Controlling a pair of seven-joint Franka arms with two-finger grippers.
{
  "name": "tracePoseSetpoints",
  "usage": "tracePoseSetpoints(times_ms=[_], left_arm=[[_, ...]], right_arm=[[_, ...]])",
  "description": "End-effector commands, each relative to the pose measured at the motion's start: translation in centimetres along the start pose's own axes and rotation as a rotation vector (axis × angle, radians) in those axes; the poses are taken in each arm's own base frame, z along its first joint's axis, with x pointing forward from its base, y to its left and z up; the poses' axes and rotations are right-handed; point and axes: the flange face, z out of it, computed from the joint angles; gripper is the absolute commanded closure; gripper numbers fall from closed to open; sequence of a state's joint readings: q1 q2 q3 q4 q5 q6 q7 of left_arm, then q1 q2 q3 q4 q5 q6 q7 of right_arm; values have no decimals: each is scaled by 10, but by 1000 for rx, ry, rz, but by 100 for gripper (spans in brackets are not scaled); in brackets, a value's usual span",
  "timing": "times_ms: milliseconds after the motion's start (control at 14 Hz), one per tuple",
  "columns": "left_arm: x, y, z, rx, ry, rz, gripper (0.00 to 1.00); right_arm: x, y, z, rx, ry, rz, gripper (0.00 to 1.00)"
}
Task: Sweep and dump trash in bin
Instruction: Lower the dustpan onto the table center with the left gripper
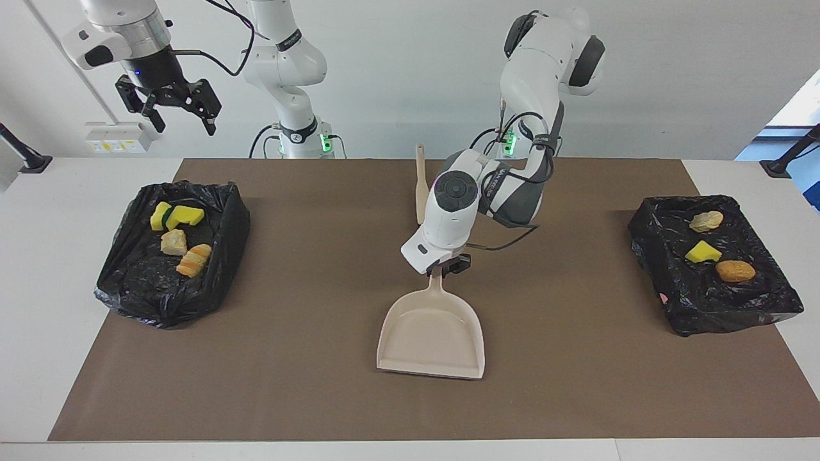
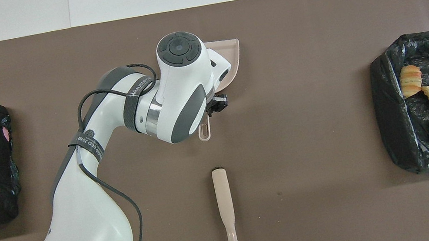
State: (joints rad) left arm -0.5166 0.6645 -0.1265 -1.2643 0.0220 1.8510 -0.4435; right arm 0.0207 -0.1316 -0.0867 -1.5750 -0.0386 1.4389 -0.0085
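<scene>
The left hand (image 1: 448, 267) is down at the dustpan (image 1: 430, 333) handle in the middle of the surface (image 1: 307, 320); whether it grips is unclear. The trash (image 1: 179, 237) lies well apart in two bins (image 1: 138, 282) (four scraps, three (image 1: 711, 246)). The right hand (image 1: 173, 105) waits wide open above one bin.

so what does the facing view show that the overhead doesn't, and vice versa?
Facing only: the right gripper, open and raised over the right arm's end of the table, and the whole empty dustpan, which the left arm mostly covers from above. Overhead only: the full hand brush, lying nearer the robots than the dustpan. Both: the left gripper low at the dustpan's handle, and trash sitting in the two black-lined bins.
</scene>
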Motion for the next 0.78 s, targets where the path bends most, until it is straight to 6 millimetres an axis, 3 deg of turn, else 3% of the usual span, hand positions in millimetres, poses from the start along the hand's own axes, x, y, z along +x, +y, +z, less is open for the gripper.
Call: tracePoseSetpoints(times_ms=[0, 71, 356, 427, 498, 641, 712], left_arm=[[2, 0, -3, 22, 38, 6, 70], [3, -1, -3, 24, 39, 5, 58], [1, -2, -11, 16, 44, -1, 32], [1, -5, -16, 15, 50, -2, 21], [2, -13, -30, 10, 67, -13, 4], [-6, -44, -61, 7, 90, -54, 0], [-10, -73, -79, 10, 95, -88, 0]], right_arm=[[-5, 7, 0, 12, -1, -9, 0], [-5, 9, 0, 12, -1, -2, 0], [-1, 9, 3, 3, -18, -2, 0], [1, 11, 3, 11, -18, 4, 0], [2, 15, 5, 10, -36, 14, 0], [2, 15, 8, 13, -50, 15, 0], [1, 14, 6, 13, -43, 12, 0]])
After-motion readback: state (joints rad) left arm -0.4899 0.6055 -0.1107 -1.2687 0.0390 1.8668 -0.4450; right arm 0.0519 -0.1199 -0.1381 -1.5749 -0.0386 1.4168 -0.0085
